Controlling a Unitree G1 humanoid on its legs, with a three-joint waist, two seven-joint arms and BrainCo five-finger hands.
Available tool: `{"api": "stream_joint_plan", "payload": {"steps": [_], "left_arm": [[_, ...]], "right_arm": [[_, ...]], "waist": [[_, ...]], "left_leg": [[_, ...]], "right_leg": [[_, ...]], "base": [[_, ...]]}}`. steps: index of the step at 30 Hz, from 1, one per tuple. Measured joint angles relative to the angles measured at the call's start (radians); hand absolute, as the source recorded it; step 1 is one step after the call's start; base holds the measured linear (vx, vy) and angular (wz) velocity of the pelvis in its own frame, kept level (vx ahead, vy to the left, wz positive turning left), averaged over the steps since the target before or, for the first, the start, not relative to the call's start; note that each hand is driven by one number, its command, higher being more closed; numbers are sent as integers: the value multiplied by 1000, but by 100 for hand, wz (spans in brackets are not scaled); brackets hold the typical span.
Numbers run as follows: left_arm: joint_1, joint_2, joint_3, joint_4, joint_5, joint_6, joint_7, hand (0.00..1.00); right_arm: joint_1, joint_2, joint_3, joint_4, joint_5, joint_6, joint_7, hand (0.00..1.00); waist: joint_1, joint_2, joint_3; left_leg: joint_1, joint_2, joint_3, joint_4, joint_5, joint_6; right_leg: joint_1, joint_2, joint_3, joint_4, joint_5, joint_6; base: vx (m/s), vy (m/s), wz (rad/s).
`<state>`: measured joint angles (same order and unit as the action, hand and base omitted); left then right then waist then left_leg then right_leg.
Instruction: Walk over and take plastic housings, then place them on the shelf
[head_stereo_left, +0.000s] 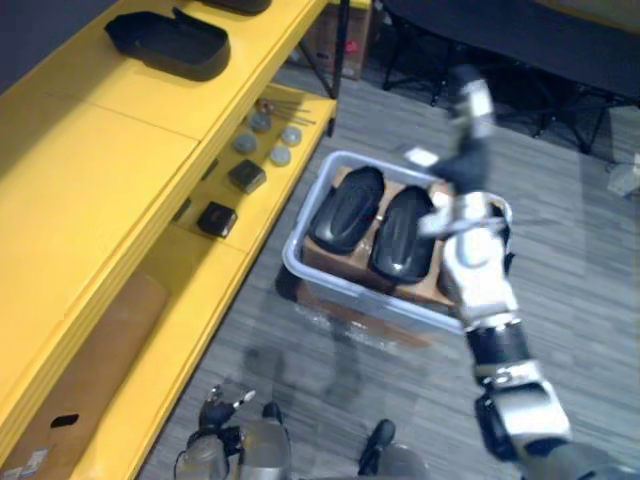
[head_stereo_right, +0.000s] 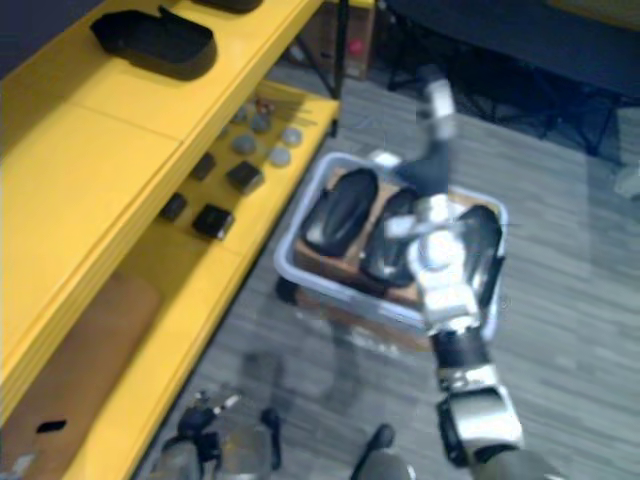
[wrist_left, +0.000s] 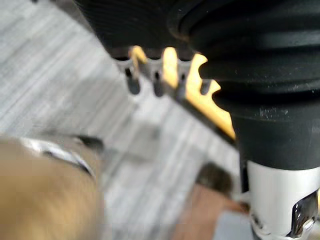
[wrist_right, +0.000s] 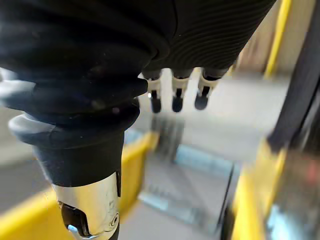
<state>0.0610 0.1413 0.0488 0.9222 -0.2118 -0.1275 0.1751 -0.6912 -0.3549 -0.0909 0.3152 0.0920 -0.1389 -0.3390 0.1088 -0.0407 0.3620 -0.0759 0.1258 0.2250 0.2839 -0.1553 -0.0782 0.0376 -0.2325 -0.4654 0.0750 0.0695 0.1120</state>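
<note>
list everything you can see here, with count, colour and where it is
shelf: one, yellow, on the robot's left
housing on shelf: one whole, black, top board; part of another at the edge
bin: one, grey, on the floor beside the shelf
housings in bin: three, black, side by side on cardboard
blocks: four, black, lower board
discs: several, grey, lower board
right hand: raised by the bin, fingers straight, empty
left hand: over the floor, empty

1. I see small grey discs (head_stereo_left: 268, 138) at the far edge of the lower shelf (head_stereo_left: 200, 290).
2. Small black boxes (head_stereo_left: 246, 176) sit just beside them.
3. A grey bin (head_stereo_left: 296, 240) stands on the floor (head_stereo_left: 560, 260).
</note>
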Motion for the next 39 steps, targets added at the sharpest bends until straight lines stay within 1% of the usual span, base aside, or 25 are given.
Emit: {"api": "stream_joint_plan", "payload": {"steps": [1, 2, 3, 4, 5, 6, 7, 9, 12, 13, 14, 15, 16, 17, 19, 21, 23, 24, 27, 31, 33, 34, 36, 38, 39], "left_arm": [[5, 0, 11, -3, 0, -4, 4, 0], [4, -2, 19, -21, -8, -7, 17, 0], [-1, -3, 17, -29, -15, -12, 22, 0], [-4, -6, 16, -29, -17, -16, 27, 0], [-6, -19, 14, -22, -27, -23, 44, 0], [-12, -35, 9, -7, -50, -30, 54, 0], [-16, -42, 3, 3, -61, -34, 58, 0], [-20, -51, -27, 30, -97, -46, 61, 0], [-16, -50, -27, 51, -104, -52, 61, 0], [-17, -55, -31, 51, -105, -56, 58, 0], [-17, -61, -32, 51, -106, -68, 57, 0], [-17, -65, -32, 51, -108, -71, 57, 0], [-17, -73, -33, 51, -132, -77, 54, 0], [-17, -75, -36, 54, -142, -80, 47, 0], [-18, -73, -54, 53, -143, -87, 40, 0], [-18, -78, -70, 54, -146, -89, 34, 0], [-18, -83, -70, 53, -157, -96, 25, 0], [-18, -83, -70, 54, -176, -106, 16, 0], [-18, -86, -72, 54, -177, -128, 5, 0], [-18, -87, -73, 55, -184, -133, -2, 0], [-18, -87, -74, 60, -190, -133, -3, 0], [-18, -89, -78, 65, -215, -133, -3, 0], [-18, -90, -100, 69, -222, -133, -3, 0], [-18, -101, -106, 69, -224, -134, -5, 0], [-18, -106, -104, 70, -226, -135, -5, 0]], "right_arm": [[-25, -36, -31, 74, 54, 28, -22, 0], [-67, -87, -70, 203, 101, 38, -50, 0], [-97, -143, -97, 318, 135, 39, -67, 0], [-111, -173, -99, 379, 154, 39, -78, 0], [-140, -226, -95, 498, 184, 40, -99, 0], [-170, -278, -93, 604, 215, 42, -116, 0], [-184, -303, -93, 648, 232, 43, -123, 0], [-240, -388, -92, 764, 281, 49, -153, 0], [-296, -431, -71, 809, 287, 56, -174, 0], [-319, -458, -53, 821, 287, 72, -191, 0], [-337, -487, -48, 840, 287, 83, -199, 0], [-343, -499, -40, 846, 287, 93, -207, 0], [-354, -515, -28, 855, 285, 113, -208, 0], [-364, -518, -20, 870, 284, 125, -208, 0], [-365, -522, -11, 901, 285, 151, -208, 0], [-364, -524, -9, 924, 286, 183, -211, 0], [-363, -528, -5, 924, 286, 200, -227, 0], [-361, -530, -5, 924, 286, 214, -235, 0], [-354, -535, -4, 925, 285, 251, -264, 0], [-354, -545, -4, 942, 286, 283, -300, 0], [-351, -548, -4, 962, 287, 303, -300, 0], [-344, -549, -4, 962, 287, 311, -299, 0], [-342, -567, 5, 962, 287, 320, -293, 0], [-342, -596, 18, 960, 287, 325, -290, 0], [-342, -604, 18, 960, 287, 332, -289, 0]], "waist": [[-3, 5, 20], [-5, 12, 56], [-4, 21, 89], [-2, 26, 98], [-1, 47, 111], [5, 73, 129], [13, 84, 138], [40, 118, 155], [58, 122, 155], [71, 128, 157], [75, 136, 161], [77, 143, 161], [83, 152, 165], [89, 161, 169], [93, 170, 172], [98, 189, 175], [99, 196, 173], [98, 197, 173], [98, 198, 172], [99, 200, 170], [100, 201, 170], [100, 205, 168], [103, 223, 155], [116, 246, 140], [122, 251, 136]], "left_leg": [[-27, 2, -4, 17, -1, 1], [-70, 3, -16, 46, -4, 5], [-129, 4, -29, 75, -5, 7], [-164, 6, -38, 92, -6, 9], [-233, 12, -61, 128, -9, 13], [-284, 17, -79, 162, -11, 17], [-303, 19, -84, 175, -12, 19], [-368, 16, -107, 215, -13, 22], [-423, 14, -115, 243, -10, 27], [-446, 12, -119, 253, -10, 27], [-461, 4, -126, 262, -7, 32], [-470, 2, -130, 268, -7, 33], [-484, 0, -131, 274, -7, 36], [-503, -2, -130, 283, -8, 38], [-523, -8, -128, 284, -4, 44], [-543, -11, -128, 297, -3, 46], [-559, -11, -126, 308, -3, 47], [-562, -12, -125, 309, -3, 47], [-563, -13, -124, 315, -4, 49], [-588, -12, -125, 324, -5, 50], [-592, -11, -124, 326, -5, 50], [-592, -12, -123, 331, -6, 50], [-604, -11, -126, 341, -8, 54], [-622, -12, -127, 350, -9, 56], [-627, -12, -127, 354, -11, 57]], "right_leg": [[-21, -1, 0, 13, -2, 2], [-55, -3, -2, 30, -10, 4], [-96, -5, -4, 48, -22, 10], [-126, -6, -5, 60, -28, 9], [-181, -6, -11, 91, -32, 4], [-217, -8, -23, 121, -36, -1], [-235, -11, -24, 137, -40, -4], [-299, -28, -27, 205, -61, -7], [-363, -44, -25, 262, -78, -16], [-388, -52, -23, 288, -85, -21], [-404, -66, -24, 312, -99, -17], [-413, -71, -24, 325, -103, -18], [-431, -80, -24, 343, -107, -19], [-452, -84, -22, 358, -109, -21], [-481, -98, -18, 377, -113, -22], [-503, -103, -7, 389, -114, -23], [-525, -106, 1, 401, -114, -23], [-531, -109, 2, 407, -116, -25], [-539, -114, 4, 422, -123, -27], [-565, -115, 7, 432, -128, -30], [-573, -117, 11, 436, -129, -30], [-574, -118, 14, 438, -129, -30], [-581, -118, 12, 441, -129, -30], [-597, -120, 14, 448, -129, -30], [-604, -124, 14, 455, -131, -30]], "base": [[-128, 33, 8], [-241, 46, 16], [-258, 44, 17], [-275, 33, 24], [-204, 35, 25], [-186, 43, 24], [-159, 49, 18], [-134, 37, 16], [-103, 18, 8], [-72, 8, 14], [-86, 11, 18], [-82, 10, 17], [-95, 15, 5], [-87, 17, 0], [-58, 14, 2], [-20, 7, 1], [-18, 22, -5], [-13, 10, -4], [0, 0, 0], [-40, 4, -1], [0, 0, 0], [0, 0, 0], [0, 0, 0], [0, 0, 0], [0, 0, 0]]}}
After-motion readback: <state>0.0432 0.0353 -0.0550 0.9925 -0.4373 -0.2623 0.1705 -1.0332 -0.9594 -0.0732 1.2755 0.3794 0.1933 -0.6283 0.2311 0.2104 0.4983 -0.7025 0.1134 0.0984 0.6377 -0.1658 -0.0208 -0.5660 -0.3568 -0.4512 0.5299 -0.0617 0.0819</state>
